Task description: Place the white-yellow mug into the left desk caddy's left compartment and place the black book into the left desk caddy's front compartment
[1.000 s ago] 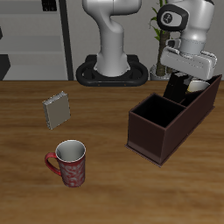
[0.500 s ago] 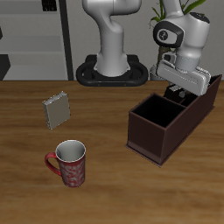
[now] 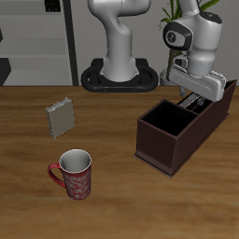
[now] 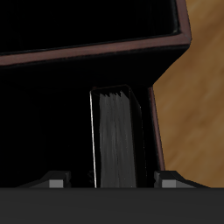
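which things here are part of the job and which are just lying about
Part of the job:
- left desk caddy
- black book, standing on edge inside the caddy, directly beneath the gripper
- white-yellow mug: not visible in either view

Just lying about:
- red patterned mug, nearer the table's front edge
- small grey booklet, farther back

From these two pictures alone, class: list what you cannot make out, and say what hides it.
- White-yellow mug: seen in neither view; the tool and arm cover the caddy's far end.
- Book: its lower end is cut off by the tool body in the wrist view.
- Caddy floor: lost in shadow.
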Robot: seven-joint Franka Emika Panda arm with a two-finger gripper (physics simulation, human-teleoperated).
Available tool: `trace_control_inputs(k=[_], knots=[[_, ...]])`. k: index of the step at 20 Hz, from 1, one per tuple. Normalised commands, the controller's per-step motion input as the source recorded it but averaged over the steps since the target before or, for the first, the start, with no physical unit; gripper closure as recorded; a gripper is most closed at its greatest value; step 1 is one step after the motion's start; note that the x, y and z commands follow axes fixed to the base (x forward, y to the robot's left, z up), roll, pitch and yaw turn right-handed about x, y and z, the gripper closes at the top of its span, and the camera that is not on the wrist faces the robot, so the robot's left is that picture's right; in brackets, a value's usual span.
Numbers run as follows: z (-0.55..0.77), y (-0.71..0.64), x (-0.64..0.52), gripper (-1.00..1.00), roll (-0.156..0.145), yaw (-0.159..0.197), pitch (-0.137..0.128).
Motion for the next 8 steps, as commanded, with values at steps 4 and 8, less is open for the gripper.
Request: trace_control_inputs(k=[4, 8], knots=[[0.31, 0.07, -0.18, -1.0, 0.041, 0.055, -0.056], [0.32, 0.09, -0.21, -1.0, 0.035, 0.086, -0.055]])
